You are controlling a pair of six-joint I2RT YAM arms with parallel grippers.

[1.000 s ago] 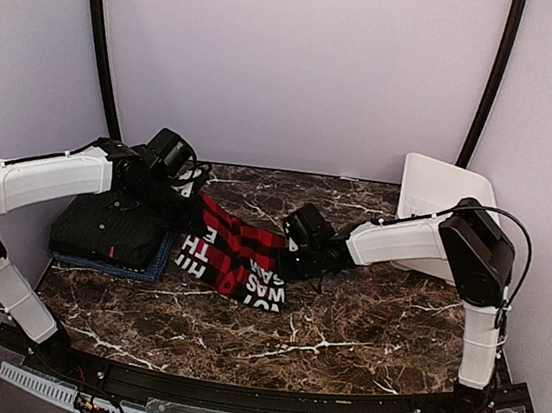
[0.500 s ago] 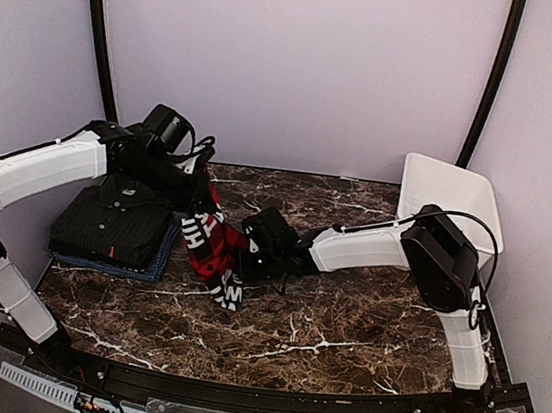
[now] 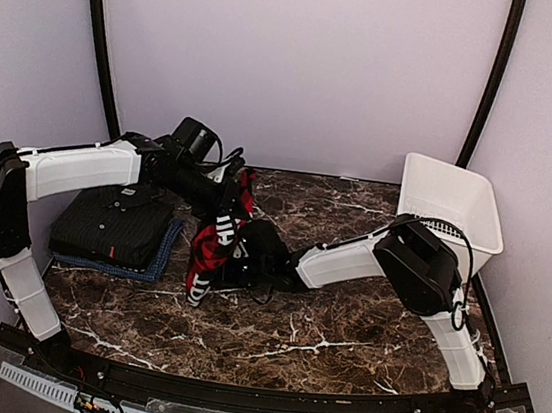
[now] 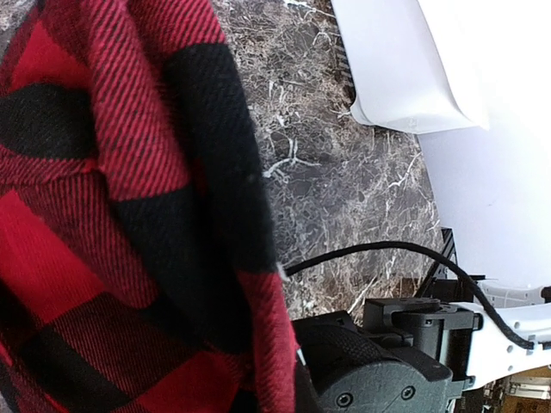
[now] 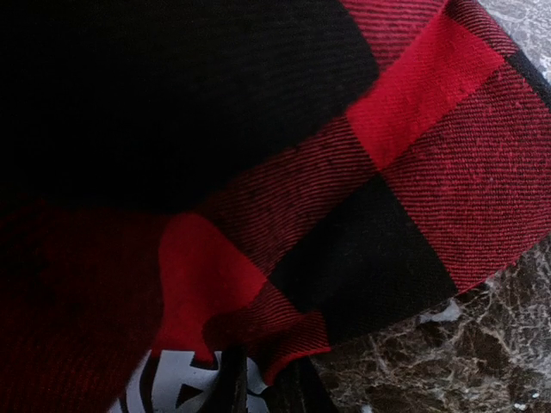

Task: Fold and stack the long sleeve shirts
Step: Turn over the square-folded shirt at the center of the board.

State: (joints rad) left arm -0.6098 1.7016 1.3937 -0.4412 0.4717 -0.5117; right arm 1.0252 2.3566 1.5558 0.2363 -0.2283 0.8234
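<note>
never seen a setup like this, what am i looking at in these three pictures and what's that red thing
Two robot arms are bolted at the near edge of a marble-look table, each ending in a two-finger gripper. The wide picture is from a fixed camera above and behind them; the two close-ups are from cameras on the wrists, so cloth fills them. The red thing is a red-and-black checked shirt, held up: the left gripper pinches its top, the right gripper grips it lower down. On the left a folded black shirt lies on a blue shirt. A white basket stands far right.
</note>
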